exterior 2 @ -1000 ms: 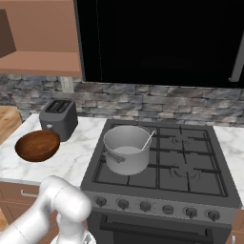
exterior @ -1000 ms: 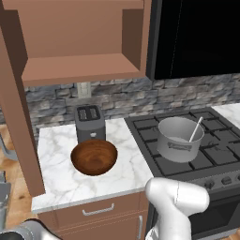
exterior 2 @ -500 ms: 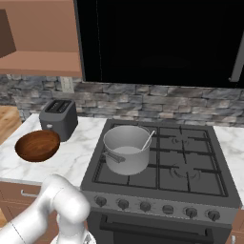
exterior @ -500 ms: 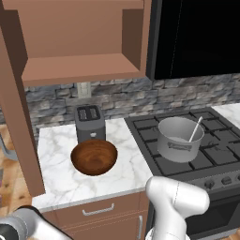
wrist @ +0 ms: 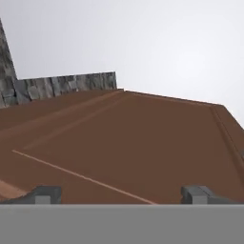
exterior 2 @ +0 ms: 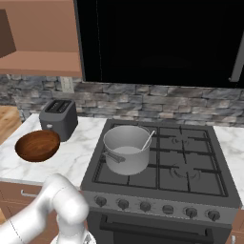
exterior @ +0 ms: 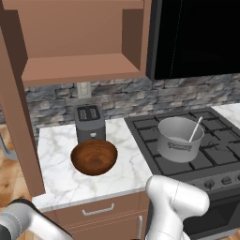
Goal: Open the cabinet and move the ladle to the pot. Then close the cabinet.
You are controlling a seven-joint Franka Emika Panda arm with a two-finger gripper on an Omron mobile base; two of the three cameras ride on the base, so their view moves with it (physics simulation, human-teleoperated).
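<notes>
Cabinet (exterior: 84, 70) upper left, door swung open. Ladle (exterior: 195, 129) already in pot (exterior: 180, 139), right of centre on stove (exterior 2: 190, 176). Gripper (wrist: 121, 194) fingertips spread, empty, facing door panel. Remaining: close cabinet.

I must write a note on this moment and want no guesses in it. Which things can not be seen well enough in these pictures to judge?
- Cabinet: the top and left edges of the left base view cut it; its door stands open, edge-on, handle only partly in view.
- Ladle: its bowl is hidden inside the pot; the handle alone shows.
- Gripper: hand view shows two tips apart before a brown panel; contact cannot be told.
</notes>
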